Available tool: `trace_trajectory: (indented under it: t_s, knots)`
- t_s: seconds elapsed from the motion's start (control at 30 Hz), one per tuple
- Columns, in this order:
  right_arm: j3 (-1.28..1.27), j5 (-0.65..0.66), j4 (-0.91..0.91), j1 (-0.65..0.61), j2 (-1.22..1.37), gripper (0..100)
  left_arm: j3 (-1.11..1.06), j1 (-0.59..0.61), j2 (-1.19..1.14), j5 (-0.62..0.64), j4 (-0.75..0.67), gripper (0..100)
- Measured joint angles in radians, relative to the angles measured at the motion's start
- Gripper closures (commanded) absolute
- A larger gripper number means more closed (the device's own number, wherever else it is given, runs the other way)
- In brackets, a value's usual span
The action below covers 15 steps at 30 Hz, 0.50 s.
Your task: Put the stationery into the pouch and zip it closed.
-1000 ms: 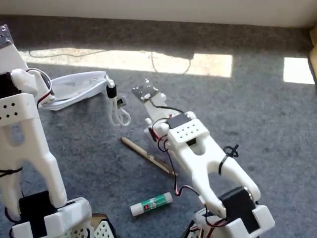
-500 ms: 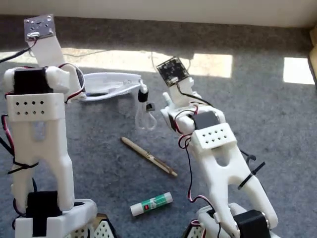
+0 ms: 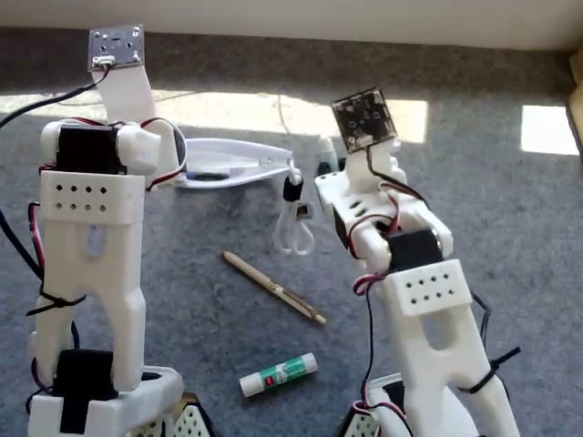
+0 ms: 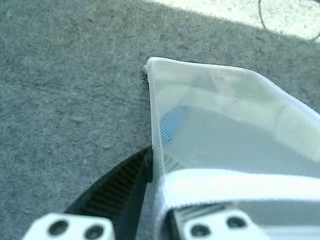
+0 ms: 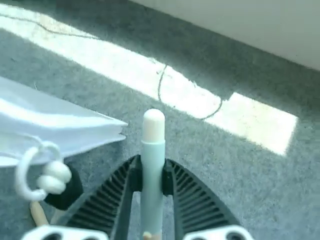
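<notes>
Pouch (image 3: 232, 162): held up by my left claw (image 4: 156, 167), which pinches one edge, I judge to steady the mouth for loading; its cord loop (image 3: 293, 228) hangs free; marker (image 5: 152, 150): clamped upright in my right claw (image 5: 151, 172), tip just beside the pouch's end, apparently lined up for insertion; pen (image 3: 273, 287) and glue stick (image 3: 278, 371): lying loose, not yet packed; table (image 3: 510, 237): grey, carpet-like; pale wall (image 3: 364, 14) behind; sunlit patches (image 3: 547, 127); thin cable (image 5: 160, 87) across one.

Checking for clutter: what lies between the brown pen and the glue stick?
Only bare grey carpet lies between the pen and the glue stick, as the high view shows.
</notes>
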<state>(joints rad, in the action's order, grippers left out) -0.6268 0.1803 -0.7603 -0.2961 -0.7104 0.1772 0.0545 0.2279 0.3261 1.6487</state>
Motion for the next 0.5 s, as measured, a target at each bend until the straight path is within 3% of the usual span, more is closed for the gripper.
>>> trace_trajectory:
  t_s: [0.2,0.5]
  knots:
    - [0.014,-0.063,0.0,-0.018,-0.146,99.4,0.0,-0.005,0.0,0.0,0.0,99]
    - [0.152,-0.104,0.0,-0.209,-0.222,99.4,0.0,-0.008,0.0,0.0,0.0,99]
